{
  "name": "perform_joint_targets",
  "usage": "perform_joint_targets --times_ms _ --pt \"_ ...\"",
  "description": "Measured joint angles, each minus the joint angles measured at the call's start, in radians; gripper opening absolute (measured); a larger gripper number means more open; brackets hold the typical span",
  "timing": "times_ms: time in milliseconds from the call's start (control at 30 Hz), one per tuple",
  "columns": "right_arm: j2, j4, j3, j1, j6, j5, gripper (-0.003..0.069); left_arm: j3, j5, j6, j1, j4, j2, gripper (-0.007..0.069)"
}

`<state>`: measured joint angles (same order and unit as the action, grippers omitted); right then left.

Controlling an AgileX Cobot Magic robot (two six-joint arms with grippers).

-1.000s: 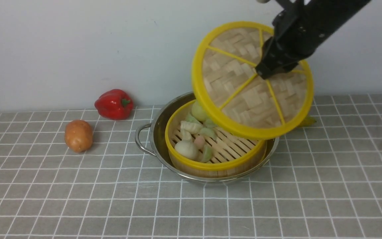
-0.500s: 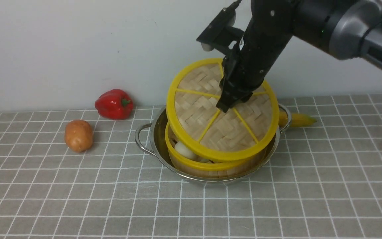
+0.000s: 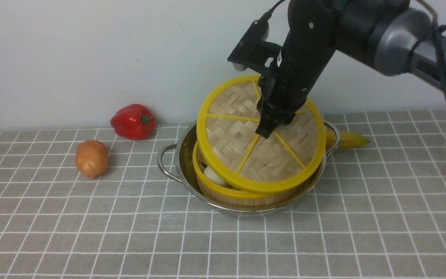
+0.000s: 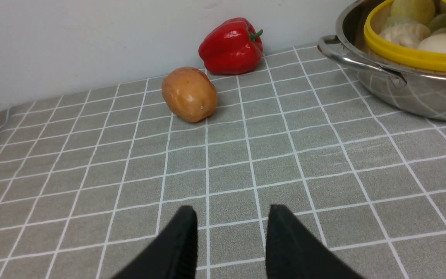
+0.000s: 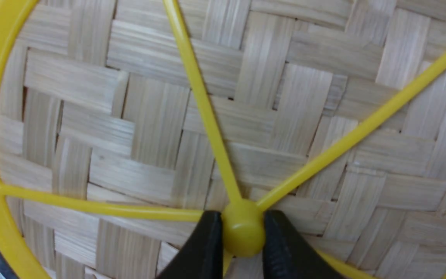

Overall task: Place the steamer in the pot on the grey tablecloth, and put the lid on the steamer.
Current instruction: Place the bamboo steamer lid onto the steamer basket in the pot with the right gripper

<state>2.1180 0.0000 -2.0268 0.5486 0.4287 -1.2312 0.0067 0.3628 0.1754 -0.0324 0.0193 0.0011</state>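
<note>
Lid (image 3: 238,149) aslant over steamer (image 3: 227,192), white bun (image 3: 214,176) beneath

plain pale wall (image 3: 91,46) — seemingly evenly lit

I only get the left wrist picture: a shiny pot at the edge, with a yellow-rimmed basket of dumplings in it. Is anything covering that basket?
Observer: Partly. The lid sits tilted over the steamer, not flat; on the left a white dumpling shows through the gap.
Operator: What is holding it up?
Observer: The right pincer is closed on the lid's small yellow knob.
Operator: Anything hiding behind the pot?
Observer: A yellow banana-shaped thing lies on the cloth just beyond the right handle of the pot.
</note>
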Motion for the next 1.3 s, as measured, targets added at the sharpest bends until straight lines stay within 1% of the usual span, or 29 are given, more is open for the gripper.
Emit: perform_joint_targets --times_ms 267,700,833,1033,1300 --pt "0.018 0.000 0.000 0.000 0.052 0.049 0.0147 0.000 0.000 0.000 0.000 0.000 0.000 0.0243" --pt "0.018 0.013 0.000 0.000 0.128 0.074 0.0147 0.000 0.000 0.000 0.000 0.000 0.000 0.0243" --pt "0.018 0.016 0.000 0.000 0.163 0.120 0.0147 0.000 0.000 0.000 0.000 0.000 0.000 0.0243" --pt "0.018 0.016 0.000 0.000 0.177 0.140 0.0147 0.000 0.000 0.000 0.000 0.000 0.000 0.0243" --pt "0.018 0.023 -0.004 0.000 0.177 0.101 0.0147 0.000 0.000 0.000 0.000 0.000 0.000 0.0243"
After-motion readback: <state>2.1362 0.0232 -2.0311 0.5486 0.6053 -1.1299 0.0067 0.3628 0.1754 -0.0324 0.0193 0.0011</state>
